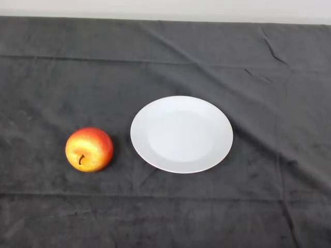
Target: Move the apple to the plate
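Before me: one red-yellow apple (89, 149) on the dark cloth (269, 206), left of one white plate (181, 134), apart.

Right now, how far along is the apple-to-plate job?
Nothing looks done: the apple sits on the dark cloth to the left of the white plate, apart from it. Nothing is in hand; no arm shows. The whole move, grasp, carry and placing, is left.
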Controlling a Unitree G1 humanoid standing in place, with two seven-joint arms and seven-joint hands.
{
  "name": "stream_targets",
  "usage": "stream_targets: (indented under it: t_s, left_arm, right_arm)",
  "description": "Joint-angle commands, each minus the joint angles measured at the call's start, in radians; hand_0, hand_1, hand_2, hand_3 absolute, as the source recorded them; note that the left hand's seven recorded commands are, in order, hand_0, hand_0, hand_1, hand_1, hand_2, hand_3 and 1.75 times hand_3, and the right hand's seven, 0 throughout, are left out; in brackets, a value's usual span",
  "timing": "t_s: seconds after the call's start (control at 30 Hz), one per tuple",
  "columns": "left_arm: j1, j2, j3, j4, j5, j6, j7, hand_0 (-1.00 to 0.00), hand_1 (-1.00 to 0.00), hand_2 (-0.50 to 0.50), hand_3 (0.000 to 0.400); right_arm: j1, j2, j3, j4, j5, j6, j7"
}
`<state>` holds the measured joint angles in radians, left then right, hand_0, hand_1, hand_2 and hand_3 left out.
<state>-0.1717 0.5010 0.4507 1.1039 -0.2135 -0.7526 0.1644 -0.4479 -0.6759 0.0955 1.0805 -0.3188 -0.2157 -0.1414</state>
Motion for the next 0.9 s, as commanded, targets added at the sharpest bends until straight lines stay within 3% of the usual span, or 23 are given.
stream_targets:
  t_s: [0.03,0.9]
  left_arm:
    - [-0.018,0.014,0.01,0.052,-0.003,0.012,-0.017,0.0,0.0,0.0,0.0]
    - [-0.047,0.015,0.015,0.057,-0.005,-0.051,-0.058,0.0,0.0,0.0,0.0]
  right_arm:
    - [0.061,0.02,0.0214,0.069,-0.0255,0.014,-0.0008]
    - [0.061,0.02,0.022,0.07,-0.0255,0.013,-0.0011]
